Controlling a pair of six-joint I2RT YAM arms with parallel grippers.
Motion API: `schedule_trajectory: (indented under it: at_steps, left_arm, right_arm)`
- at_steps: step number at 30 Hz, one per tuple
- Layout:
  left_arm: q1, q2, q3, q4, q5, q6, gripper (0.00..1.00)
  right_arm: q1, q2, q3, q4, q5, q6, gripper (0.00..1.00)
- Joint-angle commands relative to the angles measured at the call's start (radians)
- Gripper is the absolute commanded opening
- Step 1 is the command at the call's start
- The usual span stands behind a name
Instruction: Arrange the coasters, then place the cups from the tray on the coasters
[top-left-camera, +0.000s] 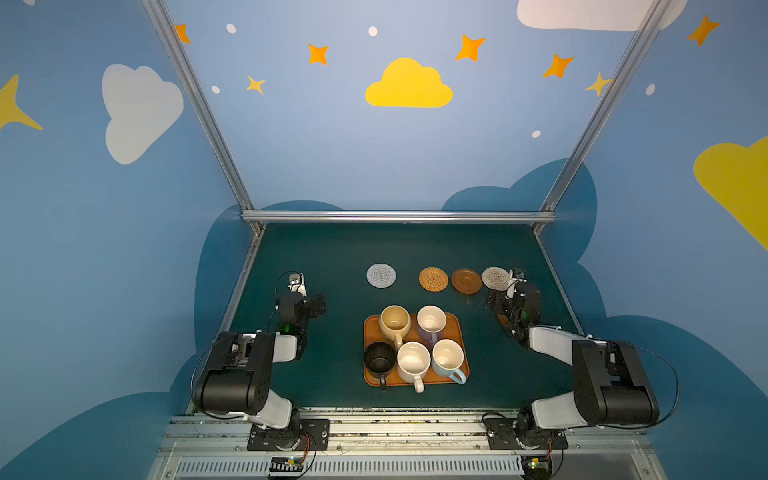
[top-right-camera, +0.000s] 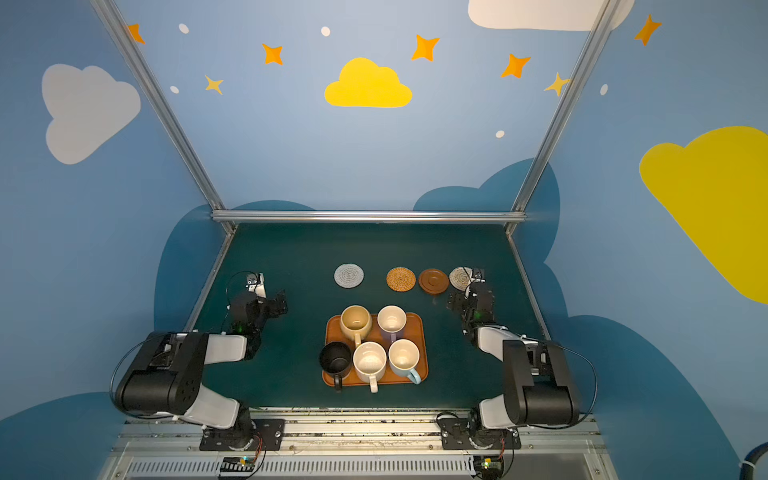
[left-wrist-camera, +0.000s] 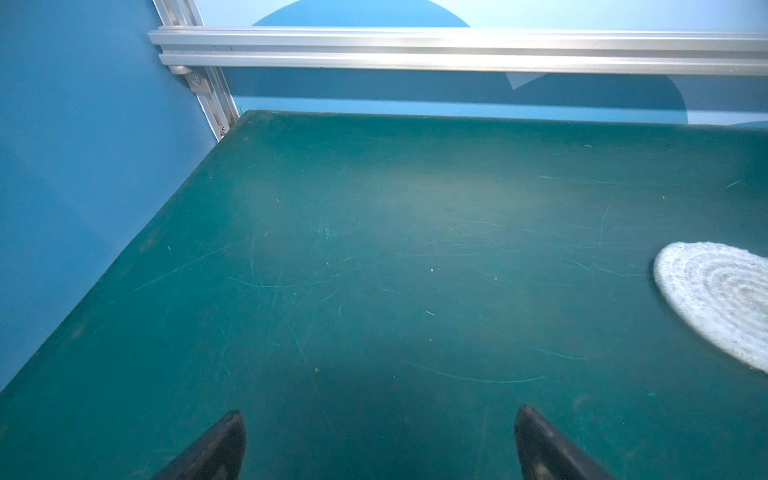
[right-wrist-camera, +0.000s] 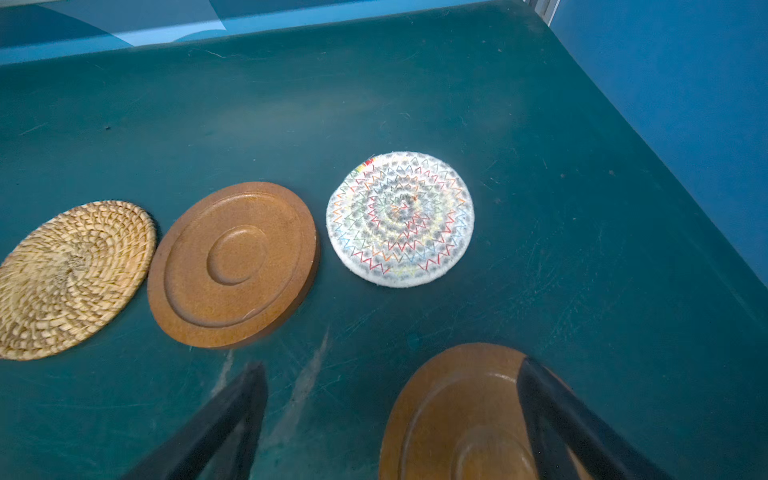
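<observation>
Right gripper (right-wrist-camera: 390, 363) spread wide, gripping nothing. The nearer wooden coaster (right-wrist-camera: 457, 415) lies flat beneath it, with one finger over the disc, not outside its rim. Closing now likely skids it ahead into the white stitched coaster (right-wrist-camera: 400, 219). Left gripper (left-wrist-camera: 381, 411) jaws apart, idle.

This is a robot test cell in a lab, dressed like a playroom: a left arm (top-left-camera: 245, 374) and a right arm (top-left-camera: 602, 374) are bolted on plates (top-left-camera: 318, 430) to an aluminium rail (top-left-camera: 399, 428) at the near edge of a dark green bench (top-left-camera: 332, 257), with a small circuit board (top-left-camera: 536, 463) below. Bare aluminium frame bars (top-left-camera: 399, 216) edge the bench. The blue wall panels (top-left-camera: 311, 158) around it carry painted clouds (top-left-camera: 409, 85) and stars (top-left-camera: 318, 54).
</observation>
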Motion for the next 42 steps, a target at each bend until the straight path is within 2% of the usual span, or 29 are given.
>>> schedule_trajectory:
  at_steps: [1, 26, 28, 37, 41, 42]
  left_arm:
    - [0.001, 0.003, 0.018, 0.0, 0.001, -0.001, 1.0]
    - [0.002, 0.003, 0.018, 0.0, -0.001, -0.002, 1.0]
    - [0.002, 0.003, 0.019, -0.001, -0.002, -0.002, 1.0]
    - [0.001, 0.001, 0.016, 0.004, -0.001, -0.002, 1.0]
    - [0.001, -0.045, 0.041, -0.083, -0.019, -0.012, 1.0]
    - [0.0, -0.038, 0.027, -0.042, -0.022, -0.011, 1.0]
  right_arm:
    - [-0.003, 0.01, 0.022, -0.005, -0.006, -0.006, 0.93]
    - [-0.005, 0.005, 0.015, 0.001, -0.008, -0.005, 0.93]
    - [-0.005, 0.004, 0.015, 0.001, -0.009, -0.004, 0.98]
    - [-0.005, 0.001, 0.011, 0.004, -0.006, -0.005, 0.97]
    - [-0.004, -0.032, 0.044, -0.075, 0.004, 0.001, 0.98]
    - [-0.002, -0.044, 0.046, -0.085, 0.007, 0.002, 0.98]
